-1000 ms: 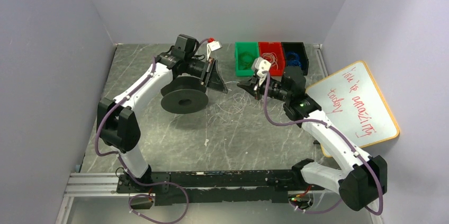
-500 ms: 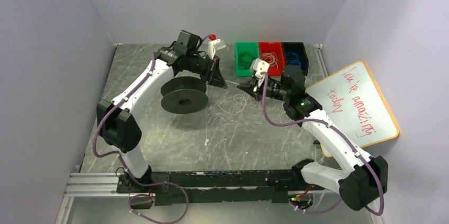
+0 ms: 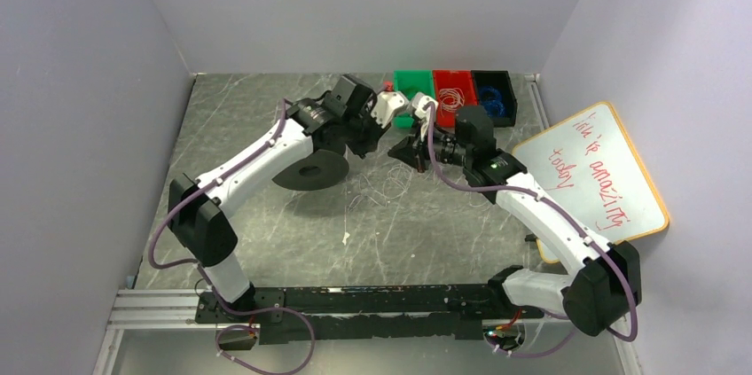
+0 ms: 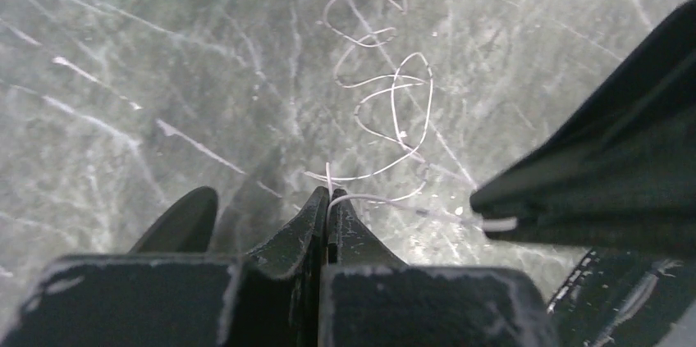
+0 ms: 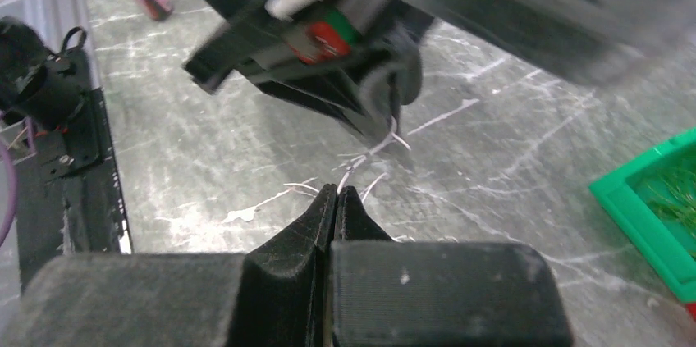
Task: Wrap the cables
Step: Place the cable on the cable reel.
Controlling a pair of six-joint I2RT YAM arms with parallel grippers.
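cable pinched by left gripper and right gripper, both fully closed; loops at 12 o'clock easily snagged, cable yanked free if overtugged

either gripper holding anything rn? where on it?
Both: left gripper and right gripper each pinch the thin white cable at their fingertips, a short span apart; the rest lies looped on the table.

Left gripper pinched tight on thin white wire; loose loops sprawled across scratched grey table.
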